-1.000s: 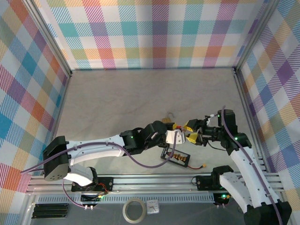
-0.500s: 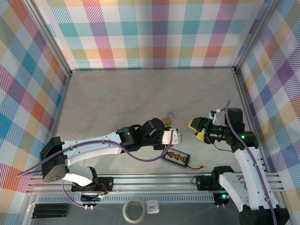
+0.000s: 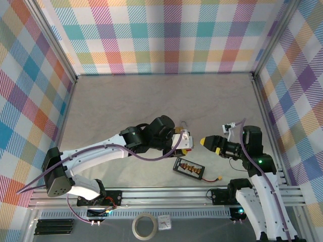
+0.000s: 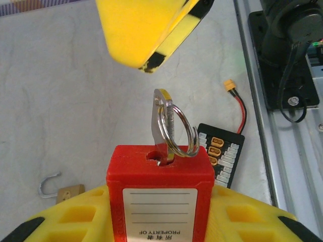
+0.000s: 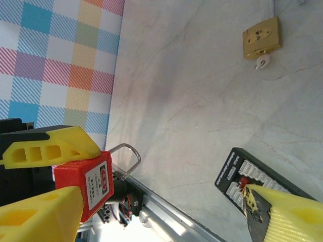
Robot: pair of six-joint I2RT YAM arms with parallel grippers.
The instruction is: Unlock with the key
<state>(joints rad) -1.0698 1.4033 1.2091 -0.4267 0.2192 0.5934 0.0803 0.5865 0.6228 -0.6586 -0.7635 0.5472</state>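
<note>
Key insertion is complete; in my judgement the turn and the shackle release are outstanding. The small, flat, silvery metal key [image 4: 162, 123], carrying a wire split ring [image 4: 182, 132], stands in the keyhole of the boxy, smooth red padlock [image 4: 159, 194]. The left gripper [image 3: 184, 141] clamps that padlock's sides. The right gripper [image 3: 208, 144], just beside the key, gapes wide and holds nothing. The padlock's curved steel shackle [image 5: 130, 157] appears seated.
</note>
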